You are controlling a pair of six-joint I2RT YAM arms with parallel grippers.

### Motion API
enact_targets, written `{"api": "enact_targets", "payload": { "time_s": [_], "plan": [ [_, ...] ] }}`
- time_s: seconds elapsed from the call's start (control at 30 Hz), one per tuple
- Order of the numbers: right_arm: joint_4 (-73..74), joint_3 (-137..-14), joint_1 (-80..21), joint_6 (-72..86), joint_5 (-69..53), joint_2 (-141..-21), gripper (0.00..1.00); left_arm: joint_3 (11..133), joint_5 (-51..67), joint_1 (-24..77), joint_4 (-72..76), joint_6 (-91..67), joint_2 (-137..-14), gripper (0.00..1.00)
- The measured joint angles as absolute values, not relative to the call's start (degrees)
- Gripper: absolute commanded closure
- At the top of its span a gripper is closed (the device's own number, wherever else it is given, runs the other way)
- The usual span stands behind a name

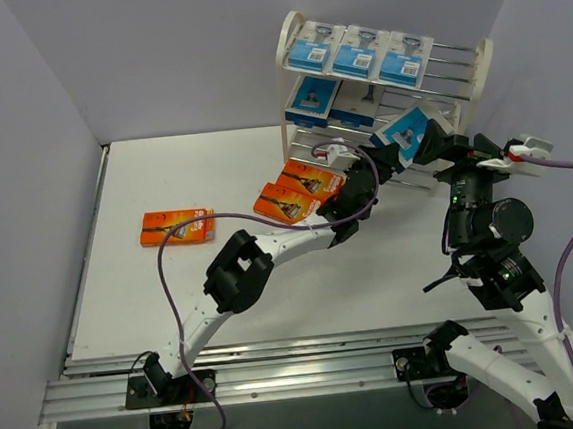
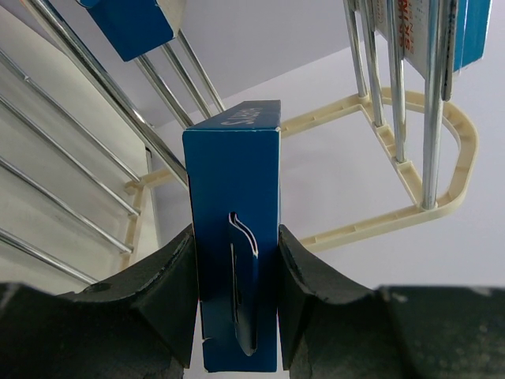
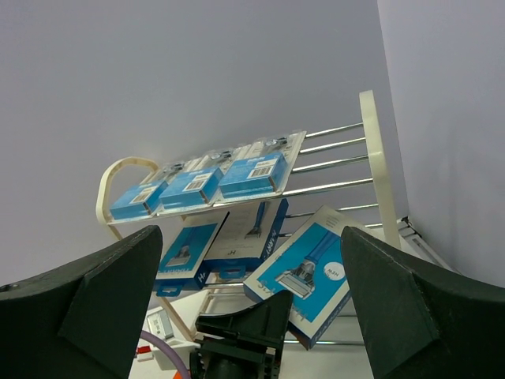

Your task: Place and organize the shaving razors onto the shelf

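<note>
**Blue pack held at the shelf front**

The left tool [image 2: 237, 272] was clenched on a blue razor pack [image 1: 410, 133], held tilted at the front of the shelf [image 1: 484, 57], below its top tier. The right tool [image 3: 248, 237] hung released near it. Three blue packs [image 1: 358, 56] lay on the top tier and two more packs [image 1: 332, 100] on the middle tier. Two orange boxes [image 1: 300, 191] lay on the counter [image 1: 212, 171] near the shelf, with a third orange box [image 1: 176, 226] well apart.

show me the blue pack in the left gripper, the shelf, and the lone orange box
blue pack [image 2: 233, 181], left wrist view, narrow edge facing the camera
shelf [image 3: 374, 158], right wrist view, cream end frame
lone orange box [image 1: 176, 226], top external view, middle of its face
</note>
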State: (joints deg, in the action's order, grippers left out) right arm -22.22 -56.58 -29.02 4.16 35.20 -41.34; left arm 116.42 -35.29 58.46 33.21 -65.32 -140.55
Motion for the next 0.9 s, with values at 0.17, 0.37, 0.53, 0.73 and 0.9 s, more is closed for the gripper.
{"api": "enact_targets", "payload": {
  "time_s": [0.17,0.37,0.53,0.73,0.9],
  "plan": [
    [-22.5,-56.6,-29.3,4.0,35.6,-41.3,0.09,116.8,-34.7,58.5,33.1,-65.3,-140.7,0.61],
    [-22.7,-56.6,-29.3,3.9,35.8,-41.3,0.09,118.0,-33.2,58.5,32.8,-65.3,-141.6,0.55],
    [-22.9,-56.6,-29.3,3.8,35.9,-41.3,0.09,118.1,-32.5,58.5,32.7,-65.3,-141.7,0.51],
    [-22.9,-56.6,-29.3,3.8,35.9,-41.3,0.09,118.1,-31.3,58.5,32.5,-65.3,-141.7,0.50],
    [-22.9,-56.6,-29.3,3.8,36.1,-41.3,0.09,118.1,-30.2,58.5,32.3,-65.2,-141.7,0.50]
  ]
}}
